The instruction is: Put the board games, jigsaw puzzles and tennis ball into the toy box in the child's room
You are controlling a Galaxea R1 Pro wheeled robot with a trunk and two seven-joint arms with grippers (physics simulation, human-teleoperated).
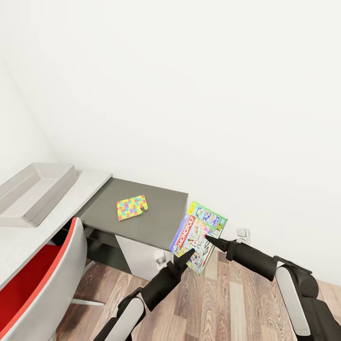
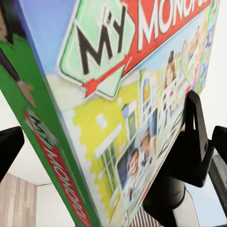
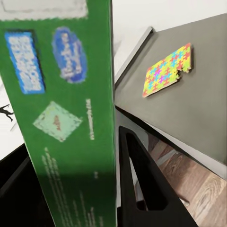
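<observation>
A "My Monopoly" board game (image 1: 198,230), a flat green-edged box, hangs tilted in the air above the wooden floor, just right of the dark grey cabinet. My left gripper (image 1: 191,255) is wide open at its lower edge and my right gripper (image 1: 208,238) is shut on its right side. In the left wrist view the printed lid of the board game (image 2: 118,94) is close up. In the right wrist view its green side (image 3: 61,118) sits against one finger (image 3: 137,189). A colourful square jigsaw puzzle (image 1: 132,207) (image 3: 168,70) lies on the cabinet. The grey toy box (image 1: 28,194) stands on the white table (image 1: 19,244) at the left.
The low dark grey-topped cabinet (image 1: 158,222) adjoins the table's right end. A red and grey chair (image 1: 42,284) stands at the lower left in front of the table. White walls close the corner behind, with a socket (image 1: 242,234) low down on the right.
</observation>
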